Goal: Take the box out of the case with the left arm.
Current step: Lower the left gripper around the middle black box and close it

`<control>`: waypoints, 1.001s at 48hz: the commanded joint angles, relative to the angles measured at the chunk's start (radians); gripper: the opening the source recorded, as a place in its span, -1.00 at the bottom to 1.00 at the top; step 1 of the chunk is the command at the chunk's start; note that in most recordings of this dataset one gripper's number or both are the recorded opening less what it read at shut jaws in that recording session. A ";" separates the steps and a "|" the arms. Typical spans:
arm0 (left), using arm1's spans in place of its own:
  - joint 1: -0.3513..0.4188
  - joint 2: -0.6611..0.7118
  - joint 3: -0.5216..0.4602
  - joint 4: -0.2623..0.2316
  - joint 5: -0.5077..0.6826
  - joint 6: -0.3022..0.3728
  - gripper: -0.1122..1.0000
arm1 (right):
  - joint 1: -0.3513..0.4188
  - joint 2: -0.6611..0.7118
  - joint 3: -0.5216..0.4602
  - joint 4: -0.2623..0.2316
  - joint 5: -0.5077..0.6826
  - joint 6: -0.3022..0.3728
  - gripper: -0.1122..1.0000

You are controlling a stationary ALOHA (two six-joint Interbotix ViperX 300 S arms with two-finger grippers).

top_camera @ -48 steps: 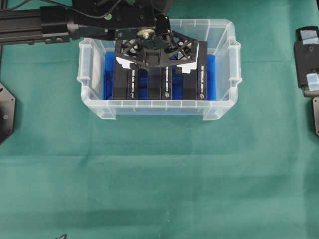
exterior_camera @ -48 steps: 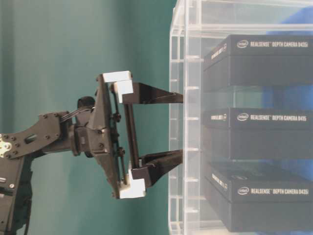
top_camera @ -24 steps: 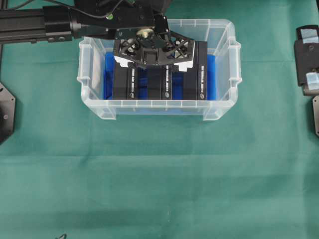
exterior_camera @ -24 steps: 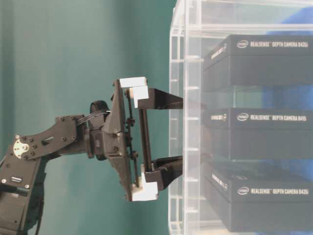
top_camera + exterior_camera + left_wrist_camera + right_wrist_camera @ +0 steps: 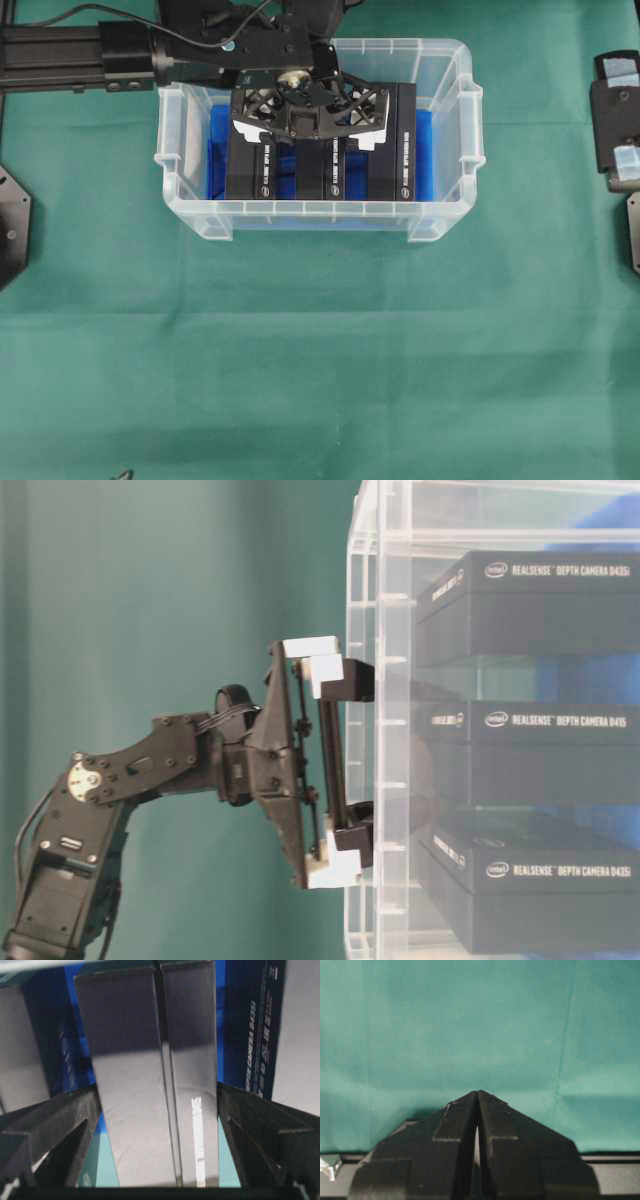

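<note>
The clear case (image 5: 320, 208) with a blue bottom holds three black boxes standing side by side. My left gripper (image 5: 308, 122) is open and reaches down into the case over the middle box (image 5: 326, 176). In the left wrist view that box (image 5: 150, 1085) stands between my two black fingers (image 5: 60, 1120), which lie close along its two sides. The table-level view shows the left gripper (image 5: 362, 755) with its fingertips past the case wall (image 5: 365, 600), beside the middle box (image 5: 530, 750). My right gripper (image 5: 477, 1094) is shut with nothing in it, above bare green cloth.
The other two boxes (image 5: 250, 170) (image 5: 405, 150) stand on either side of the middle one, with gaps between. The case's walls enclose all three. The right arm (image 5: 615, 120) rests at the table's right edge. Green cloth (image 5: 320, 350) covers the table.
The left gripper has gone deeper into the case, its open fingers sliding down either side of the middle box. The boxes and the right arm have not moved.
</note>
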 commanded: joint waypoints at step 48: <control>-0.005 -0.008 0.006 -0.003 -0.040 -0.087 0.31 | -0.002 -0.003 -0.008 -0.003 -0.005 0.000 -0.76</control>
